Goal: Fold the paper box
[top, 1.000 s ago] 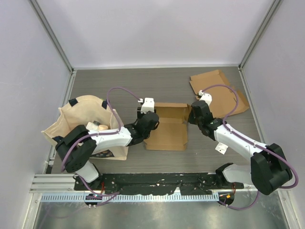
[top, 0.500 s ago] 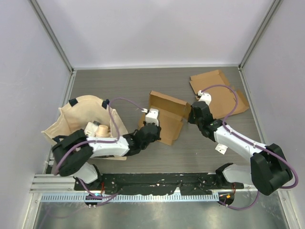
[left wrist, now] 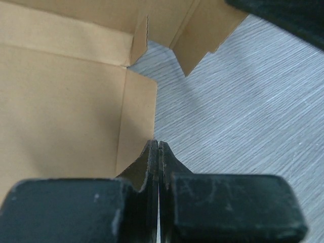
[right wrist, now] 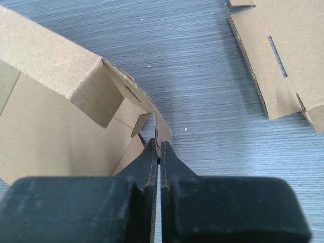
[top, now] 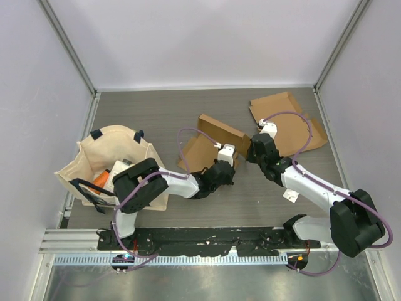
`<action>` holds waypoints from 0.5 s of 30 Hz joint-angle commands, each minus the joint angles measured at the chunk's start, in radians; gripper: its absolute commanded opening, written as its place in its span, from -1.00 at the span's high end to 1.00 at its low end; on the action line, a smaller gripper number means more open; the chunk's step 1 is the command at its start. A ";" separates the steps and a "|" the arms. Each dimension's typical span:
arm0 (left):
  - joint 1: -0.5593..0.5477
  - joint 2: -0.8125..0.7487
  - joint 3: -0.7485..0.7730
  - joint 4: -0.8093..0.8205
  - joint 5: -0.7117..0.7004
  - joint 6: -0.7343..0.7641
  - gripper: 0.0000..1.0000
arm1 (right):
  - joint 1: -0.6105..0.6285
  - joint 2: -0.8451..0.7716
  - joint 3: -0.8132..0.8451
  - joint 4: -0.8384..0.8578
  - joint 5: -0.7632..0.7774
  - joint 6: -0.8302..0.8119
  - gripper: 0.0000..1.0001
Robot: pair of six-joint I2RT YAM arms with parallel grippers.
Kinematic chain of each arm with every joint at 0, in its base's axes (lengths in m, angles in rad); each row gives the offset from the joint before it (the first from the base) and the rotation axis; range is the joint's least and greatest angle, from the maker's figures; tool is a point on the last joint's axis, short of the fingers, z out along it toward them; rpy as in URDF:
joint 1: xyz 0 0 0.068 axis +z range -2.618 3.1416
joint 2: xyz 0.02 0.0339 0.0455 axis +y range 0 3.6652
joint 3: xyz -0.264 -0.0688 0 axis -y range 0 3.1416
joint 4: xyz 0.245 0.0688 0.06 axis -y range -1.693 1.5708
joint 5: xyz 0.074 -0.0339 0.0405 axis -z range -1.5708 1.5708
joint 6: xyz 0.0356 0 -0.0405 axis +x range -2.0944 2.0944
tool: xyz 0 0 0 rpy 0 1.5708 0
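The brown paper box lies turned at an angle on the table's middle, one side wall and its flaps raised. My right gripper is shut on the box's right end flap; in the right wrist view the flap's edge runs into my closed right gripper. My left gripper is shut at the box's near right corner. In the left wrist view the closed left gripper sits against the edge of a flap; no cardboard shows between the jaws.
A second flat cardboard blank lies at the back right, also in the right wrist view. A beige tote bag holding small items stands at the left. Grey walls enclose the table; a rail runs along the near edge.
The box turned clockwise on the table. My left gripper swept right from the box's left edge to its near right corner. The right gripper stayed put.
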 commanded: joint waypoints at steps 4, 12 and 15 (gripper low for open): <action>0.004 0.085 0.022 0.045 -0.037 -0.046 1.00 | 0.011 -0.004 0.063 0.006 0.002 0.039 0.98; 0.010 0.120 -0.006 0.072 -0.026 -0.064 1.00 | 0.020 0.043 0.100 -0.075 0.047 0.301 0.98; 0.013 0.122 -0.024 0.098 -0.019 -0.073 1.00 | 0.051 0.080 0.111 -0.081 0.096 0.430 0.93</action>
